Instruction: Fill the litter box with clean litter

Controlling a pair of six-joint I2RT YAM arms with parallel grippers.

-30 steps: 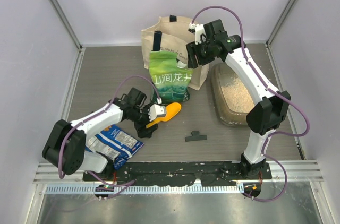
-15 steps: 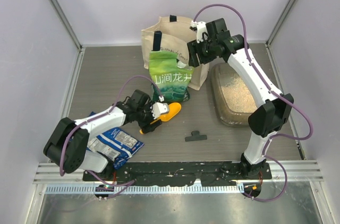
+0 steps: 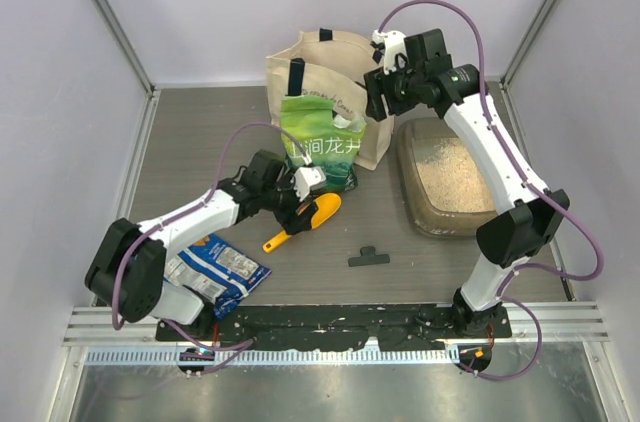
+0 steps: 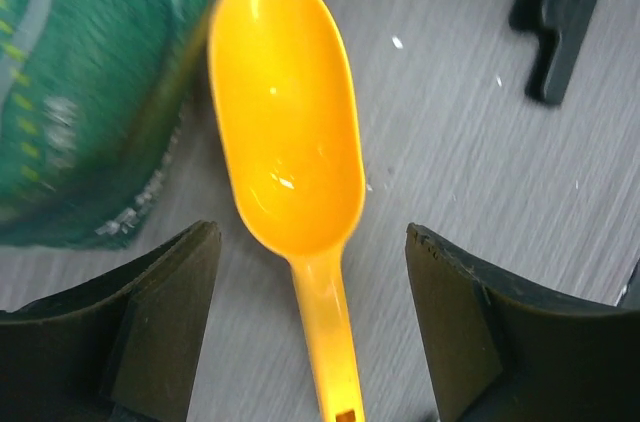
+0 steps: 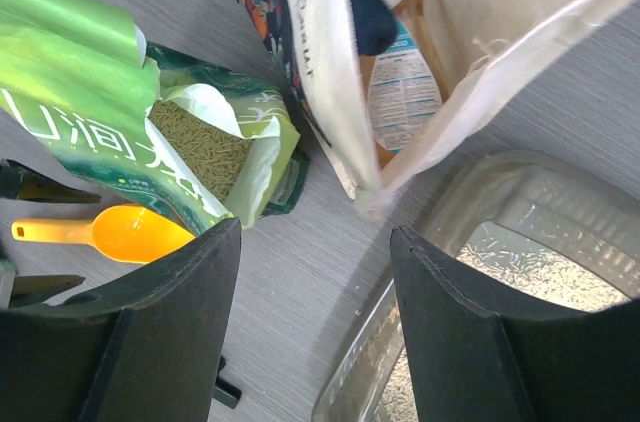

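The litter box (image 3: pixel 412 197) lies at the right with pale beige litter (image 3: pixel 450 177) covering its floor. It also shows in the right wrist view (image 5: pixel 480 204) with litter (image 5: pixel 540 267) in it. My right gripper (image 3: pixel 385 92) is open and empty, above the gap between the tote bag and the box (image 5: pixel 315 237). My left gripper (image 3: pixel 300 187) is open. In its wrist view (image 4: pixel 312 242) the fingers stand either side of the handle of an orange scoop (image 4: pixel 290 142), apart from it. The scoop (image 3: pixel 318 210) lies empty on the table.
A cream tote bag (image 3: pixel 320 67) stands at the back. An open green-and-white pouch (image 3: pixel 320 142) with olive pellets (image 5: pixel 200 147) leans on it. A blue snack bag (image 3: pixel 215 267) lies at the near left. A black clip (image 3: pixel 368 258) lies near the middle.
My left gripper has moved away from the scoop's handle toward the pouch, and the handle now shows on the table. My right gripper has moved slightly right and up, by the tote's right side.
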